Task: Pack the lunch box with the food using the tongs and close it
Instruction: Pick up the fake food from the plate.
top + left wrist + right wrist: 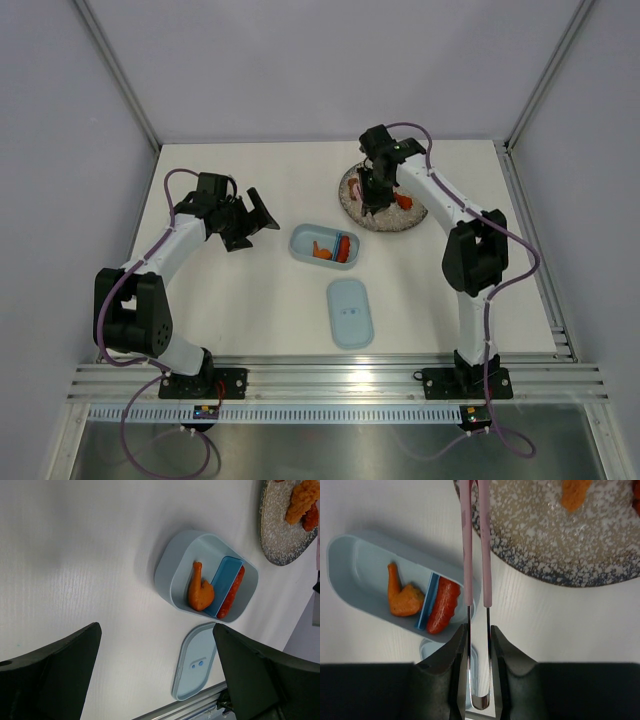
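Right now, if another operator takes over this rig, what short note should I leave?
Left gripper: jaws open, empty, over the table left of the lunch box.
Right gripper: jaws shut on the tongs, over the plate.
Done: an orange drumstick and a red sausage lie in the box.
Left: move the orange piece and the red piece from the plate; then put on the lid, which lies on the table beside the box.
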Robot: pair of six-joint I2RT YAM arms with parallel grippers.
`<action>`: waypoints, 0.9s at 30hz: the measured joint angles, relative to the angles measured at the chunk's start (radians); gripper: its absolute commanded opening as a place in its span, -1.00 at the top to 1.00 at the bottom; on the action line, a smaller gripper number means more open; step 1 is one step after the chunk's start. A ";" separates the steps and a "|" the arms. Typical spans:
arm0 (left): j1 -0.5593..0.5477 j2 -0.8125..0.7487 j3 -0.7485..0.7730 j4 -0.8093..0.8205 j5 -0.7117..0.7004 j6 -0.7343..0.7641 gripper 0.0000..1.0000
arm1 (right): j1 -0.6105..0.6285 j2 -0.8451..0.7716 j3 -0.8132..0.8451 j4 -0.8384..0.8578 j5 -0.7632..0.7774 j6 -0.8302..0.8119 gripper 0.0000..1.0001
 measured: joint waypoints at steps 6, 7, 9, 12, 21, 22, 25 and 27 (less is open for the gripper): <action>0.000 0.000 0.000 0.000 0.000 0.000 -0.98 | -0.014 0.143 0.192 -0.043 0.035 0.001 0.46; 0.000 0.000 0.000 0.000 0.000 0.000 -0.98 | -0.015 0.164 0.220 -0.055 0.042 0.001 0.45; 0.000 0.000 0.000 0.000 0.000 0.000 -0.98 | -0.016 0.205 0.270 -0.069 0.053 0.002 0.43; 0.000 0.000 0.000 0.000 0.000 0.000 -0.98 | -0.017 0.255 0.334 -0.090 0.061 0.004 0.35; 0.000 0.012 0.000 -0.003 0.000 0.001 -0.98 | -0.025 0.348 0.447 -0.142 0.088 0.003 0.19; 0.000 0.013 0.000 -0.004 0.000 0.001 -0.98 | -0.026 0.356 0.458 -0.144 0.087 0.003 0.17; 0.000 0.013 0.000 -0.003 -0.001 0.001 -0.98 | -0.029 0.383 0.500 -0.159 0.088 0.001 0.14; 0.000 0.013 0.000 -0.003 -0.001 0.001 -0.98 | -0.031 0.403 0.531 -0.166 0.089 -0.002 0.13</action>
